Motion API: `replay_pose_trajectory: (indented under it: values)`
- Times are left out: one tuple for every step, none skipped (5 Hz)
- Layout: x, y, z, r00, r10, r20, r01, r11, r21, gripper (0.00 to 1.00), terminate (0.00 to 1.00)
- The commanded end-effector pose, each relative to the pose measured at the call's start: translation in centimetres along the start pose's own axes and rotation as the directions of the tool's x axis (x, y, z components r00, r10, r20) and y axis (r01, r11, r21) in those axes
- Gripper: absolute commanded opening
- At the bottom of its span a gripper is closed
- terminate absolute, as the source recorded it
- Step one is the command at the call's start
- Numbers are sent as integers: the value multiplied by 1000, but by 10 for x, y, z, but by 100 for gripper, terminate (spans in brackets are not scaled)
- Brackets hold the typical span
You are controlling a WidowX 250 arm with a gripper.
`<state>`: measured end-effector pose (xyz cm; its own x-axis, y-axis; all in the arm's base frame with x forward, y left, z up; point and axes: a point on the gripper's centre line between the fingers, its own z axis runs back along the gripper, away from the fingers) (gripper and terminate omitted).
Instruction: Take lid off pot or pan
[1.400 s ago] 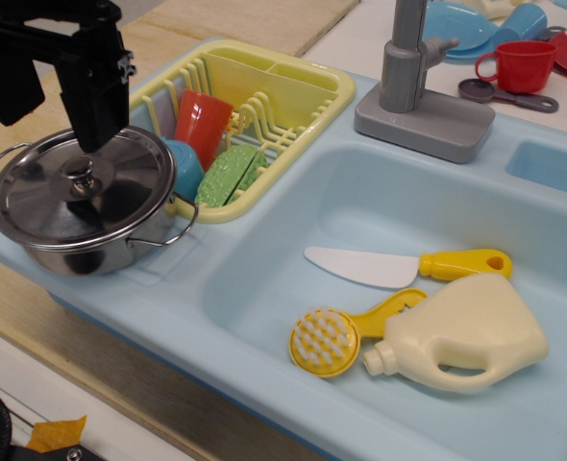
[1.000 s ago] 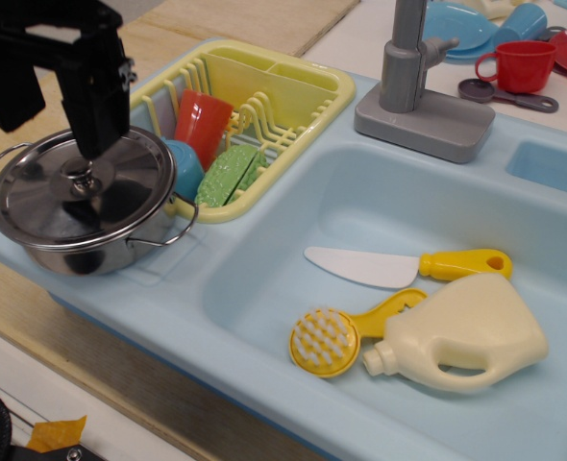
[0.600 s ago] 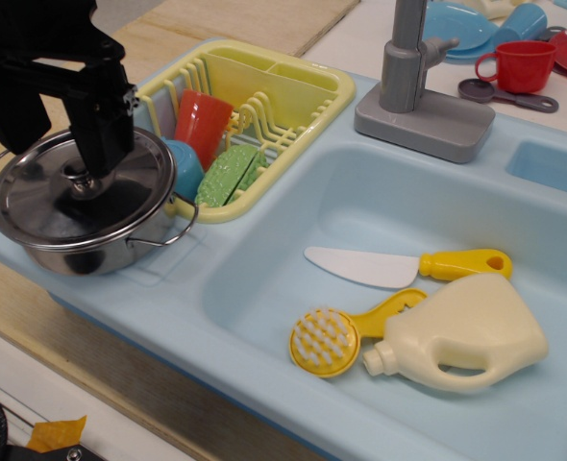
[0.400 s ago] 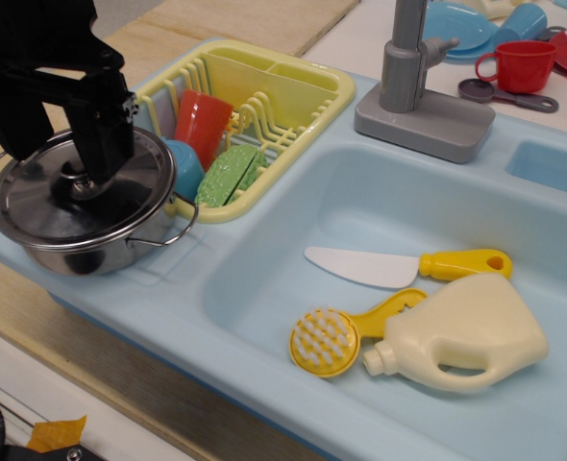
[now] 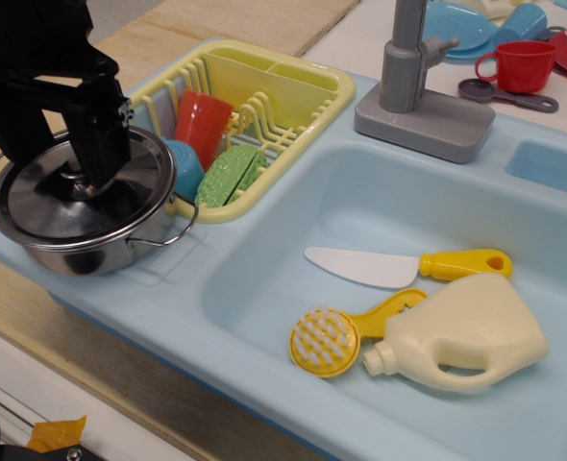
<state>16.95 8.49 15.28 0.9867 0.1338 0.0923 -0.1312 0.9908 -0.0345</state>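
Observation:
The shiny steel pot (image 5: 91, 252) stands on the sink's left drainboard, with the round steel lid (image 5: 120, 206) sitting flat on it. My black gripper (image 5: 62, 173) is low over the lid. Its two fingers are spread wide apart, one on each side of the small central knob (image 5: 75, 179). The right finger (image 5: 104, 154) comes down just beside the knob, and the left finger (image 5: 16, 130) is over the lid's far-left rim. The gripper is open and holds nothing. A wire loop handle (image 5: 173, 235) sticks out at the pot's right.
A yellow dish rack (image 5: 293, 91) right behind the pot holds a red cup (image 5: 202, 123), a blue cup (image 5: 183, 165) and a green sponge (image 5: 228, 173). The basin holds a knife (image 5: 360, 266), a yellow brush (image 5: 324, 341) and a cream jug (image 5: 471, 331). The grey faucet (image 5: 413, 86) stands behind.
My gripper has come down and slightly left, from above the lid to low around its knob. The fingers stay apart. The lid and pot have not moved.

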Motion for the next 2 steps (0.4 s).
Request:
replay_pose_trajectory:
  values:
    - [-1,3,-2,1000,11,5,-11,1000,-6,0,0]
    - [1,0,-5,1000,3,-11,-3,1000,-10,0,0]
